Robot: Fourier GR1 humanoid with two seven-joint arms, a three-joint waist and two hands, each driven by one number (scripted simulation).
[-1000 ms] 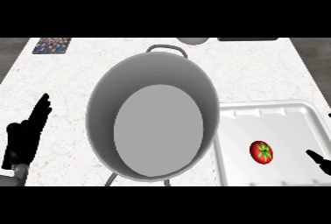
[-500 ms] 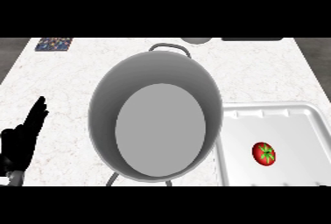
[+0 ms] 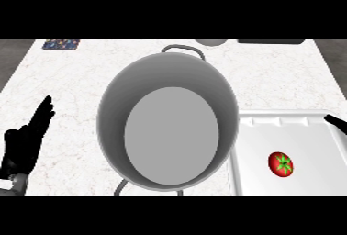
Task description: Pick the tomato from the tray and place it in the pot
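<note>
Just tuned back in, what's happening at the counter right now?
Nothing is being held yet. The tomato lies on the white tray at the right, beside the big grey pot, which has nothing in it. Only a black tip of the right hand shows at the view's right edge, above the tray's far corner, well apart from the tomato; its fingers can't be made out. The left hand rests open at the left edge, fingers up.

Left robot hand (image 3: 24, 144) at lower left edge, resting open, fingers straight, pointing up and away from body, thumb out to side. Right robot hand (image 3: 336, 122) barely showing at right edge, only dark tip visible; finger pose unclear.
</note>
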